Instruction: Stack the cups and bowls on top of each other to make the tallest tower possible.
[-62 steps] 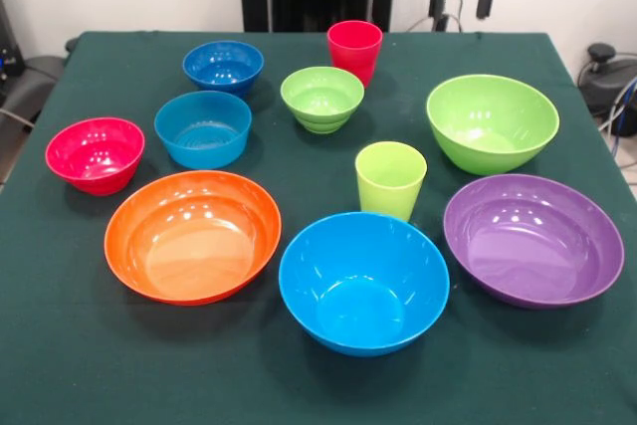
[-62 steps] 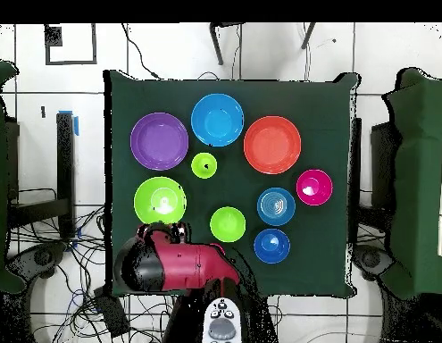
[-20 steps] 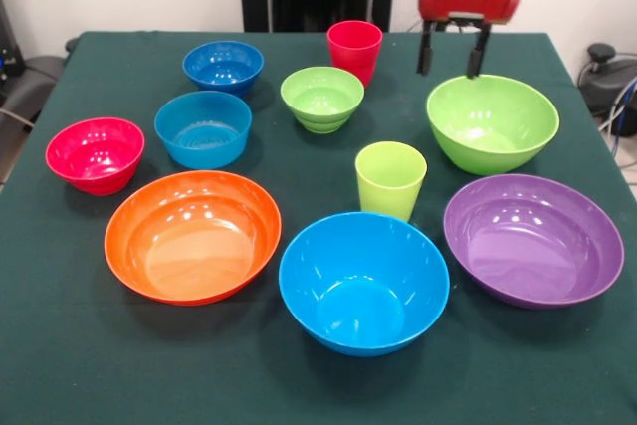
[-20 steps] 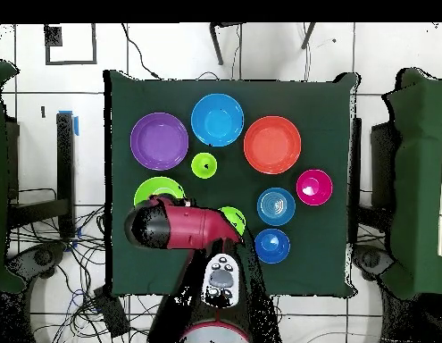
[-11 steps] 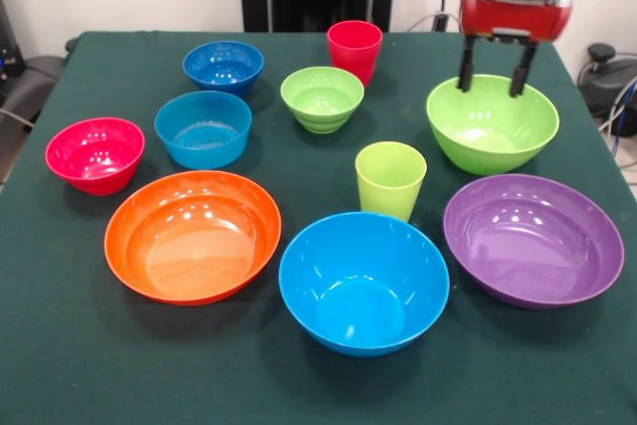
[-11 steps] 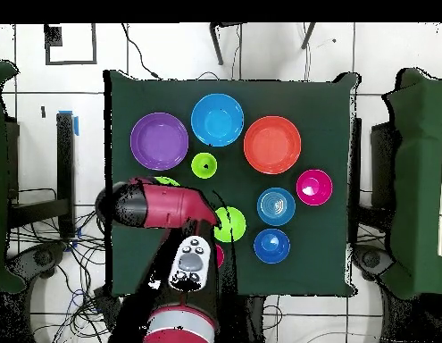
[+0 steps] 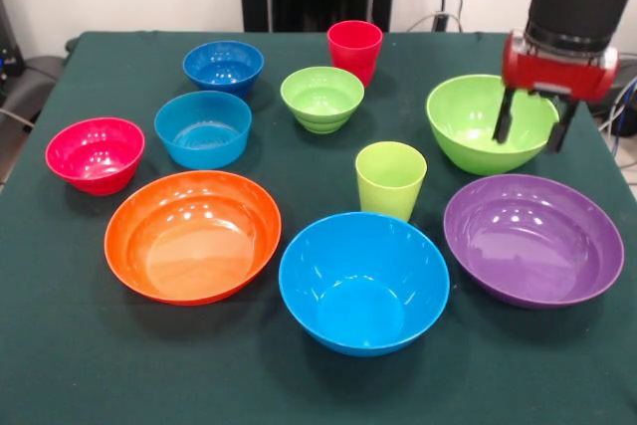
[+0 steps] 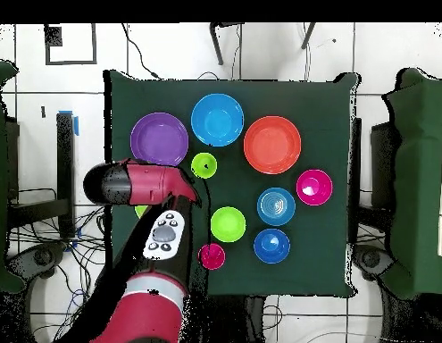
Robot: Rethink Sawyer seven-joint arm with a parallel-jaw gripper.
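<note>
All pieces stand apart on the green table; nothing is stacked. The red cup (image 7: 354, 49) (image 8: 212, 256) is at the back and the lime cup (image 7: 390, 179) (image 8: 204, 165) is in the middle. My gripper (image 7: 529, 128) is open and empty over the right part of the large lime-green bowl (image 7: 478, 121). One finger is over its inside and the other is by its right rim. The purple bowl (image 7: 532, 238) (image 8: 159, 140) sits just in front of it. In the overhead view the arm (image 8: 135, 185) hides the gripper and most of the green bowl.
Large light-blue bowl (image 7: 363, 281) and orange bowl (image 7: 192, 234) sit at the front. Small pink-red (image 7: 95, 154), light-blue (image 7: 202, 128), dark-blue (image 7: 223, 67) and lime-green (image 7: 321, 98) bowls fill the left and back. The table's right edge (image 7: 597, 146) is close to the gripper.
The arm has come forward from the table's back edge and to the right in the front view, and now hangs lower over the large lime-green bowl. No piece has moved.
</note>
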